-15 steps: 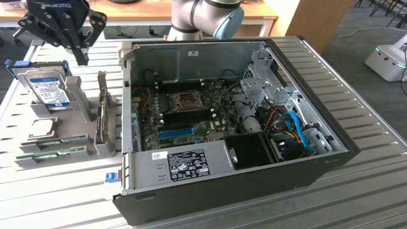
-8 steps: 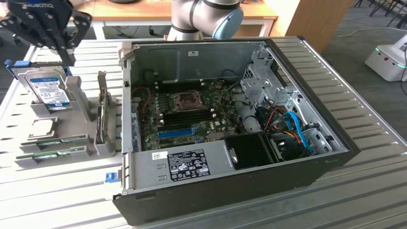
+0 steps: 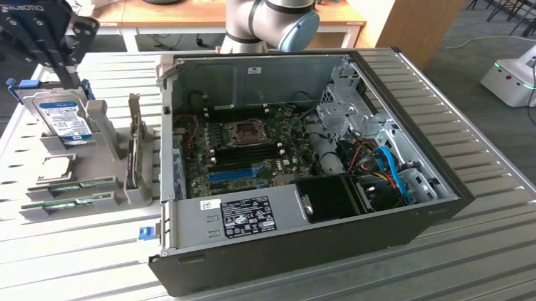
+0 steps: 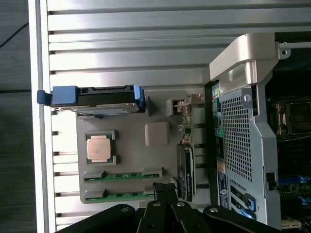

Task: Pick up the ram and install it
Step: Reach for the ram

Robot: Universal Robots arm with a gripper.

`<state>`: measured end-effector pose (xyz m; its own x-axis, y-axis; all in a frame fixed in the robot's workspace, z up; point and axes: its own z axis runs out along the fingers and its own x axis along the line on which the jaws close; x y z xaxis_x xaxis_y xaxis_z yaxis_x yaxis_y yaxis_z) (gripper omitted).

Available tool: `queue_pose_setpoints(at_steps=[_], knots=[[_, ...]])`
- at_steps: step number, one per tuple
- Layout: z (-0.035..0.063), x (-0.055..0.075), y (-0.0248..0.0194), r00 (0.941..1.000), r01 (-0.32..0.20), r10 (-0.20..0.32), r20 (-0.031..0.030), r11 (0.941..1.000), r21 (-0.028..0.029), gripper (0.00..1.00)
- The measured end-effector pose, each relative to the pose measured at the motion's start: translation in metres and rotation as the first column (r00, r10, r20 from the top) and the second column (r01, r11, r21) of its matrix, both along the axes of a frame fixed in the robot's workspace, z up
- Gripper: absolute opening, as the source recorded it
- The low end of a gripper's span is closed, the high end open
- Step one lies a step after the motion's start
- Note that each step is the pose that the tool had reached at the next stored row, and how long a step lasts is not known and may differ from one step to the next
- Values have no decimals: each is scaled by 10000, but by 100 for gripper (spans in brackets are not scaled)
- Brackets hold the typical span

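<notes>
The claw, clenched and empty, hangs near the ram and could jab it if lowered unopened.

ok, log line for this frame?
gripper: shut, empty, above parts tray | ram sticks: in tray, ungrasped | computer case: open
</notes>
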<state>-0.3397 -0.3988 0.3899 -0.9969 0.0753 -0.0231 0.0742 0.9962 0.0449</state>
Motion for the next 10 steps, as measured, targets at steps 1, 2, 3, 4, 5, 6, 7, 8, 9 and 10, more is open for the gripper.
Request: queue_pose_setpoints(at_steps=[1,2,3,4,5,6,7,8,9,10], knots=[[-2,-26,0,10000,0,0,-1,10000,-1,11],[-5,-52,0,10000,0,0,-3,10000,-1,11],[-7,-76,0,10000,0,0,-5,10000,-3,11],[-9,-102,0,10000,0,0,-7,10000,-4,11],[-11,-125,0,10000,0,0,-10,10000,-4,11],[-13,-148,0,10000,1,-1,-13,10000,-5,11],[-16,-171,0,10000,1,-1,-16,10000,-5,11],[-18,-194,0,10000,0,0,-18,10000,-5,11],[-20,-217,0,10000,1,-1,-21,10000,-5,11],[-22,-241,0,10000,1,-1,-23,10000,-6,11]])
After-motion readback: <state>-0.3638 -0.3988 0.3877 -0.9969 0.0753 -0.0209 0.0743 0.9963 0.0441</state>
